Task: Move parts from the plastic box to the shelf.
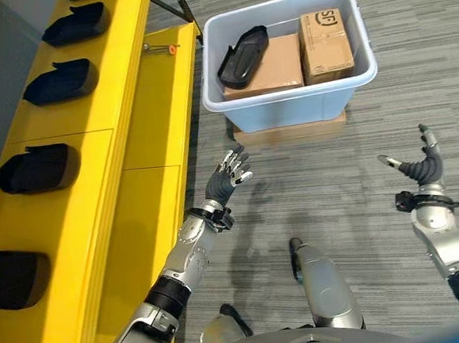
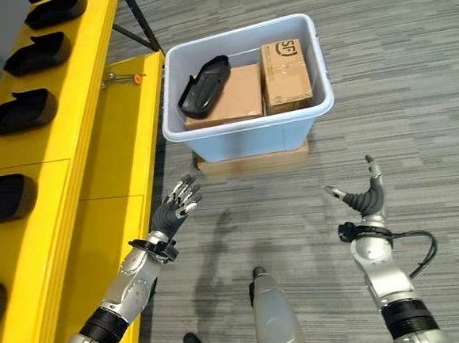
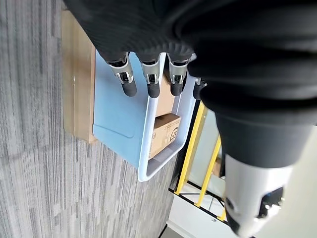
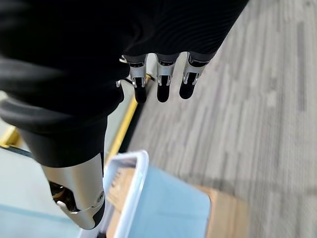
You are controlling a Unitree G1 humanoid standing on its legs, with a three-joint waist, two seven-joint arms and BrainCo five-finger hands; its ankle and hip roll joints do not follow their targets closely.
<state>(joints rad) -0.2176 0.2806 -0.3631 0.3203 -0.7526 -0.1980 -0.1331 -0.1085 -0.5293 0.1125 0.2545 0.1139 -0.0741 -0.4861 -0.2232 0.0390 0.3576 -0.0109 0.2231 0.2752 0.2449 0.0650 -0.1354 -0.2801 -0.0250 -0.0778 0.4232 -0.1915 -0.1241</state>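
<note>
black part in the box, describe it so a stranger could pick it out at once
On a cardboard box beside the yellow shelf stands a pale blue plastic box. Inside, the black part leans at its shelf-side end, against cardboard boxes; it is the only dark, curved, tray-like thing there.

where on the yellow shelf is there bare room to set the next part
The upper shelf has black parts spaced along its back, with short bare gaps between them and a bare front strip. The lower ledge is bare except for a small tool at its far end. The box is crowded: one part lies on cartons. Both hands, left and right, are open and empty.
</note>
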